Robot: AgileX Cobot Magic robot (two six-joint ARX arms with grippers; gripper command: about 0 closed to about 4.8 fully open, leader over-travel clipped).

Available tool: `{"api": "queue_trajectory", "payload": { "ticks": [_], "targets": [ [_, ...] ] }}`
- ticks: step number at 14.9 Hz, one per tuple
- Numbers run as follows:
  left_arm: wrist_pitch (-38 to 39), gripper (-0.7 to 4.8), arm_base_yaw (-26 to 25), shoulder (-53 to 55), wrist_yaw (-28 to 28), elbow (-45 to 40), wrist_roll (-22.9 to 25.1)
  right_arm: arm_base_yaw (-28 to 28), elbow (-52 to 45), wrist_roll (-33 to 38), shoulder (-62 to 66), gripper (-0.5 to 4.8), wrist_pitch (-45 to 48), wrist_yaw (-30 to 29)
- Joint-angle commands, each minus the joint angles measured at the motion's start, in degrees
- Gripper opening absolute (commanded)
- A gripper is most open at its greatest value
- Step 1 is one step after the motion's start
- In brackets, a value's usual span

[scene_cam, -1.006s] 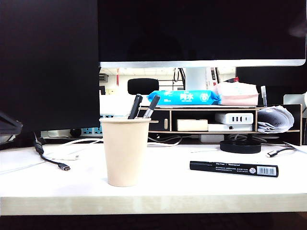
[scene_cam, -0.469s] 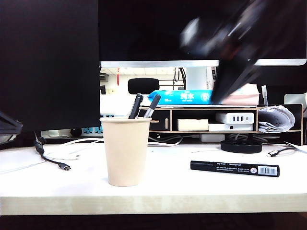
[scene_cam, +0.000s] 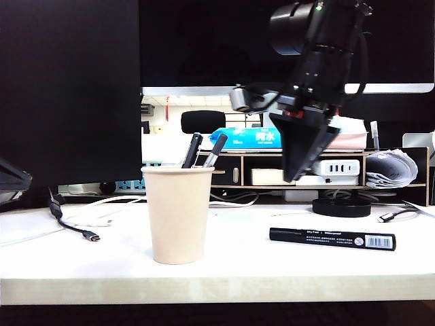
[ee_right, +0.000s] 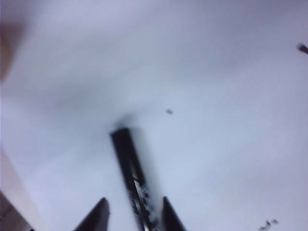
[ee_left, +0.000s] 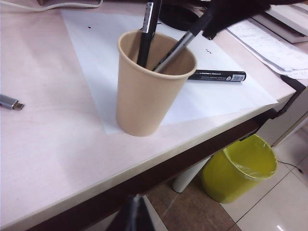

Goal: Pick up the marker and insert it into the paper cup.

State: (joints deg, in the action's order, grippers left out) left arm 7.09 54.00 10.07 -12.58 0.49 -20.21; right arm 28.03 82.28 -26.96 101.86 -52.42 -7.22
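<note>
Seen only from the exterior view: the right gripper (scene_cam: 293, 173) hanging in the air, pointed down, above and a little left of the marker (scene_cam: 332, 238) and well clear of it. Seen only from the right wrist view: both fingertips (ee_right: 99, 211) standing apart, released, nothing grasped, with the marker (ee_right: 127, 163) blurred on white paper beyond the gap. Of the left gripper (ee_left: 132, 216), just a dark sliver at the frame edge in the left wrist view, off the near edge of the desk; it is clenched shut on nothing. From that same view, looking down into the paper cup (ee_left: 144, 96): two slim pens (ee_left: 147, 29) leaning inside, and the marker lying flat past the cup, on a white sheet (ee_left: 96, 48) which the cup also stands on; from the exterior, only the pen tops (scene_cam: 216, 149) showing above the rim of the paper cup (scene_cam: 177, 217), upright, well apart from the marker. Below the desk edge, a yellow bin (ee_left: 238, 168) on a tiled floor, hidden from the exterior. Pale desk (scene_cam: 224, 278) with a black cable (scene_cam: 75, 227) at left; behind, a large dark monitor (scene_cam: 272, 41), a shelf organiser (scene_cam: 299, 155) and a blue pack (scene_cam: 258, 138) on top of it.
</note>
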Motion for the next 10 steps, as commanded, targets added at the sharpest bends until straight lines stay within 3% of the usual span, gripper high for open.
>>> {"api": "queue_trajectory", "payload": {
  "ticks": [1,5,7,10],
  "targets": [
    [-0.3,-0.05,0.0,0.0,0.2,0.0,0.3,0.9,0.2,-1.9,-0.3,1.16,0.5,-0.4],
    [-0.4,-0.05,0.0,0.0,-0.3,0.0,0.3,2.6,0.2,-2.0,2.0,1.19,0.2,-0.4],
    [-0.4,-0.05,0.0,0.0,-0.2,0.0,0.3,3.4,0.2,-2.0,3.8,1.94,0.1,-0.3],
    [-0.4,-0.05,0.0,0.0,-0.2,0.0,0.3,4.4,0.2,-2.0,5.4,1.89,1.4,-0.3]
  ]
}}
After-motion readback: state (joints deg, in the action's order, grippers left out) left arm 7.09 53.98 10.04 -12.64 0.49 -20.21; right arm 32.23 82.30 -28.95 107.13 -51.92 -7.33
